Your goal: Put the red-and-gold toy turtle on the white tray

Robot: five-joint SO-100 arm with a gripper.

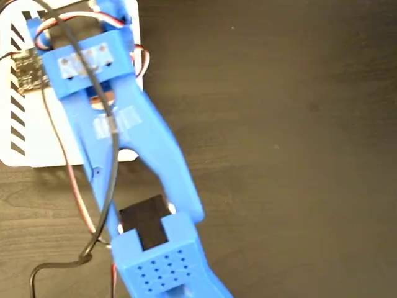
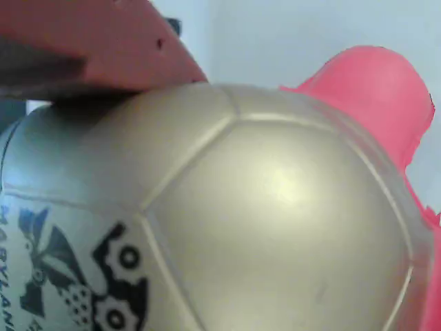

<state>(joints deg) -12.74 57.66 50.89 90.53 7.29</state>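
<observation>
The red-and-gold toy turtle (image 2: 275,207) fills the wrist view: its gold shell with a black printed mark is at lower left, and its coral-red head (image 2: 375,89) is at upper right. A reddish finger (image 2: 103,48) lies against the top of the shell; the other finger is hidden behind the turtle. White tray surface (image 2: 275,34) shows behind it. In the fixed view the blue arm reaches up-left, and its gripper end (image 1: 87,62) hangs over the white tray (image 1: 37,143). There the arm hides both the turtle and the fingers.
The tray lies at the top left corner of a dark wood table (image 1: 291,124). A black cable (image 1: 62,261) and red wires trail along the arm to the lower left. The arm runs out of view at the bottom edge.
</observation>
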